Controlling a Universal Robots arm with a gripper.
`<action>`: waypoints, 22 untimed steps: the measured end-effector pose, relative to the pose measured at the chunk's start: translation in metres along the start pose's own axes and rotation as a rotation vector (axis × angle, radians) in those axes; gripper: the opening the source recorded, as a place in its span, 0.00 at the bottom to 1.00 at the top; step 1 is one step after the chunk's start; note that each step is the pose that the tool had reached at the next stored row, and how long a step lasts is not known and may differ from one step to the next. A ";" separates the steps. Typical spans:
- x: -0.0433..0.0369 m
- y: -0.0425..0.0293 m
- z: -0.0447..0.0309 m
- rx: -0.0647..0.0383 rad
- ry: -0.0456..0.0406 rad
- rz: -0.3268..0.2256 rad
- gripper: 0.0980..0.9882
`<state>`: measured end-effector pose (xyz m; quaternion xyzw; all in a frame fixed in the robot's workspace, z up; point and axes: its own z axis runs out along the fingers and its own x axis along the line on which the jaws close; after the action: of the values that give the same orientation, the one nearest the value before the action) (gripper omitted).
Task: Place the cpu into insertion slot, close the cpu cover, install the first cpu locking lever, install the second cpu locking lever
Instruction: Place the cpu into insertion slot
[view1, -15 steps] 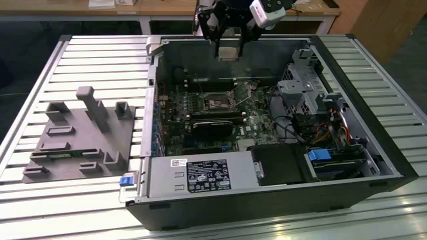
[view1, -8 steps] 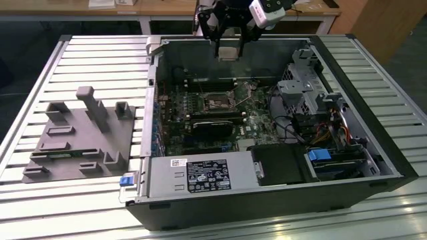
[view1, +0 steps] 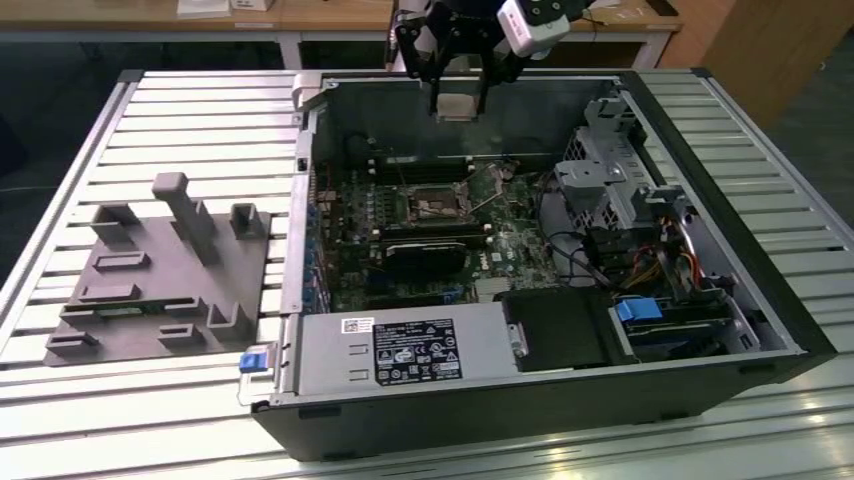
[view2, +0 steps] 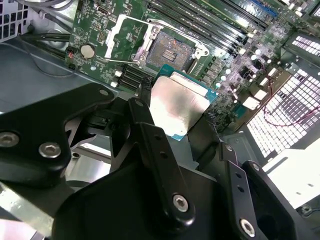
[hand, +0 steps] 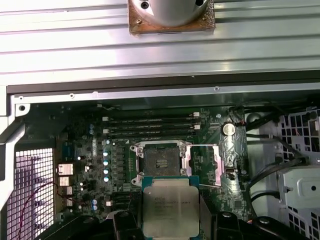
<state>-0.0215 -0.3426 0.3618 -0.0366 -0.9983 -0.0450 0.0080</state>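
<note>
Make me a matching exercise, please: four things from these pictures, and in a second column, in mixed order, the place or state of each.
1 cpu
2 insertion slot
3 cpu cover
4 grey fixture block

a swung open beside the slot
b on the slatted table, at the exterior view's left
c held in the tool
d empty, dark centre showing

Pairs: 1-c, 2-d, 3-a, 4-b
</note>
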 end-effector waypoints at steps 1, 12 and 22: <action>0.0000 0.0000 0.0000 0.000 -0.0001 0.002 0.50; 0.0000 0.0000 0.0000 0.000 -0.0017 0.019 0.50; 0.0000 0.0000 0.0000 -0.001 -0.0032 0.036 0.50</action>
<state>-0.0215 -0.3426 0.3618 -0.0544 -0.9975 -0.0452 0.0072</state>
